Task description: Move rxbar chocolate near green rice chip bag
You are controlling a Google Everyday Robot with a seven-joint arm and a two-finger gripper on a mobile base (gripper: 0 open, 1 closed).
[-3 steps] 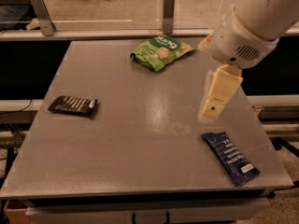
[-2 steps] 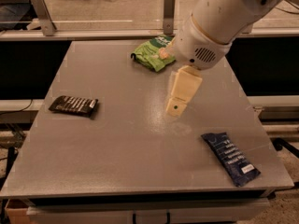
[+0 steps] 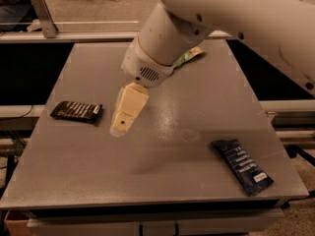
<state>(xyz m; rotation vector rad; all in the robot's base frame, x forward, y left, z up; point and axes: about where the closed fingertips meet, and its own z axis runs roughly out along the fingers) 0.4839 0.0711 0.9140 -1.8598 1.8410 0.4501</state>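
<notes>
Rxbar chocolate (image 3: 77, 111) lies near left table (image 3: 211, 97) edge, end effector (image 3: 120, 129) just beside, opening unclear.

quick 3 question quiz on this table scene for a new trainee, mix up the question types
1. True or false: the gripper holds the rxbar chocolate.
2. Where on the table does the dark blue bar wrapper lie? A) near the front right corner B) near the back left corner C) under the gripper
3. Which task thing does the arm partly hide?

Key
1. False: the gripper is over the table just right of the bar in the camera view, apart from it.
2. A
3. The green rice chip bag, at the back.
</notes>
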